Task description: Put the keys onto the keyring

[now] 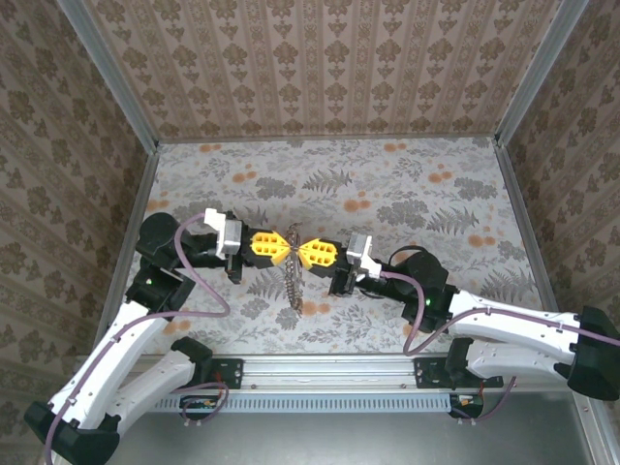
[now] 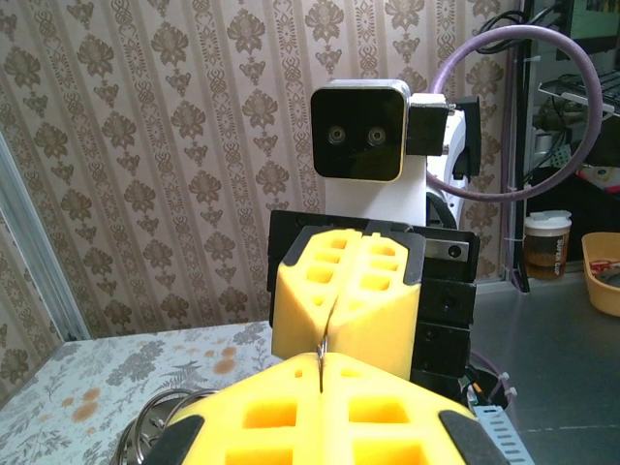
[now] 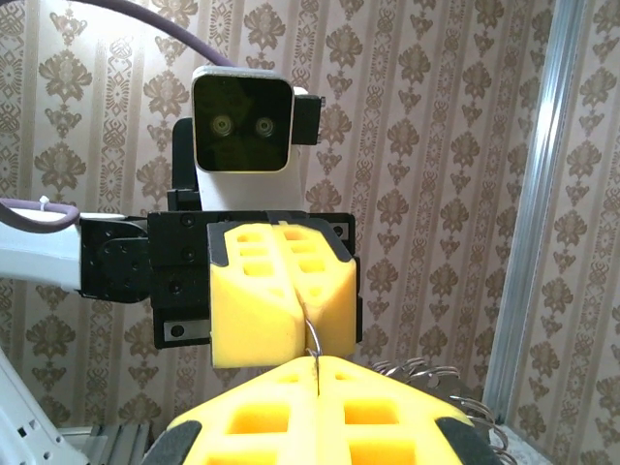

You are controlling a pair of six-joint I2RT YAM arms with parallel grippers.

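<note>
Keyring (image 1: 294,276) over table (image 1: 436,194) centre, clenched by left pincer (image 1: 288,248) and right pincer (image 1: 301,251); walls (image 1: 320,68) well away.

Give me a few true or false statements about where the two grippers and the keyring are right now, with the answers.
1. The left gripper and right gripper meet tip to tip above the table. True.
2. The left gripper's jaws stand wide open. False: its yellow fingers are pressed together.
3. The keyring runs from the meeting tips toward the near edge. True.
4. The keyring lies against the far wall. False: it is mid-table, at the grippers.
5. The table is plain white. False: it has a floral print.
</note>
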